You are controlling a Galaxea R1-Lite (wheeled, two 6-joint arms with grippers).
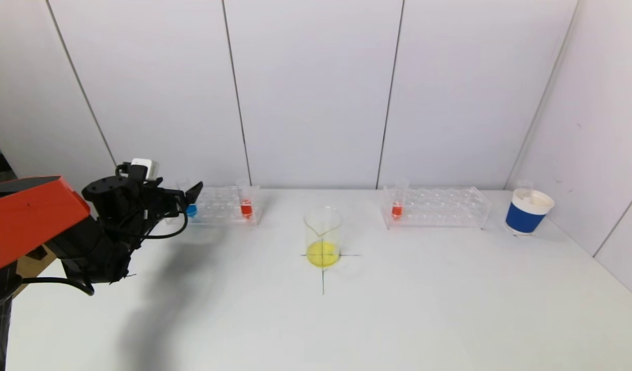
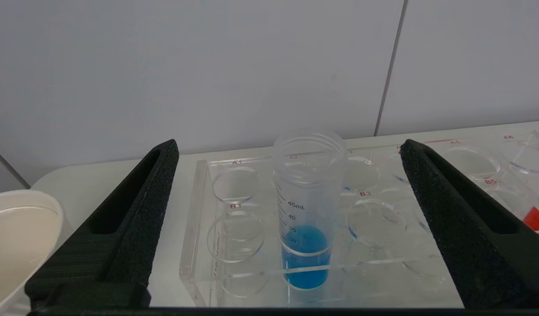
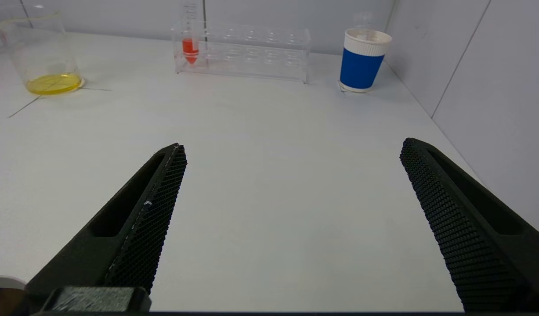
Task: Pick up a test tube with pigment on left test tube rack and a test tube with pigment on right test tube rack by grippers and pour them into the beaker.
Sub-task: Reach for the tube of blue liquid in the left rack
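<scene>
Left wrist view: blue tube (image 2: 307, 210) between open tool (image 2: 289, 151) fingers.

Beaker (image 1: 323, 237) at table (image 1: 346, 319) centre, on a marked cross. Left test tube rack (image 1: 220, 206) behind and left of it, right test tube rack (image 1: 434, 207) behind and right; each holds tubes. Paper cup (image 1: 528, 211) right of the right rack, near the side wall. Left gripper (image 1: 189, 198) at the left rack's outer end, a tube (image 2: 308, 210) between its spread fingers.
</scene>
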